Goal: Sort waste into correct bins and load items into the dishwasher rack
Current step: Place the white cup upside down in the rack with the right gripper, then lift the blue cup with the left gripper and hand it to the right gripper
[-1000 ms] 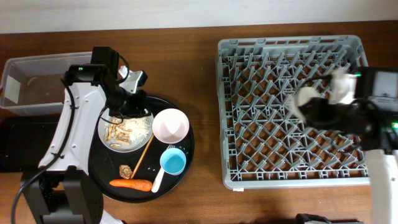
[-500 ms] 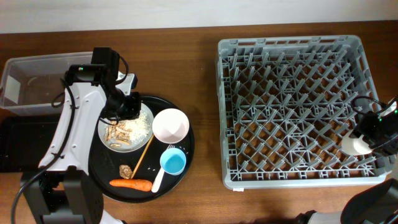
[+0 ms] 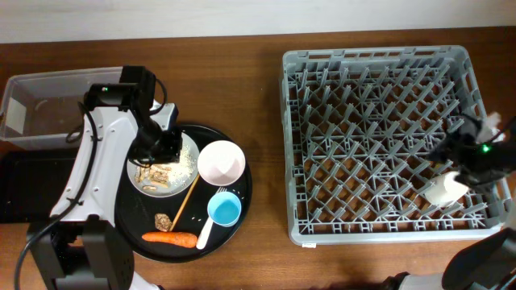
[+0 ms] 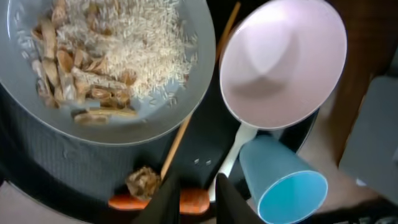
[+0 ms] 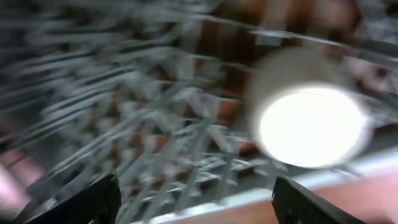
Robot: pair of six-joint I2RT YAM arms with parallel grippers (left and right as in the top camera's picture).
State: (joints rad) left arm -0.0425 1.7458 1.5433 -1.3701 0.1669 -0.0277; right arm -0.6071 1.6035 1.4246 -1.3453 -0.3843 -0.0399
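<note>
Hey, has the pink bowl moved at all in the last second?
No. The bowl sits at the same spot near the right edge of the round black tray, as it did a second ago.

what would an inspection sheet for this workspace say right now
surface: brown wooden table
job's things: plate with food scraps, pink bowl, blue cup, fork, chopstick and carrot on the round black tray; white cup in the rack near its right edge; clear tub and shallow black tray at far left
clutter: nothing seen
claws: left claw over the plate, narrow gap, empty; right claw open wide by the white cup, not gripping it
cables: black cable along the left arm
surroundings: pale wall at the top edge
</note>
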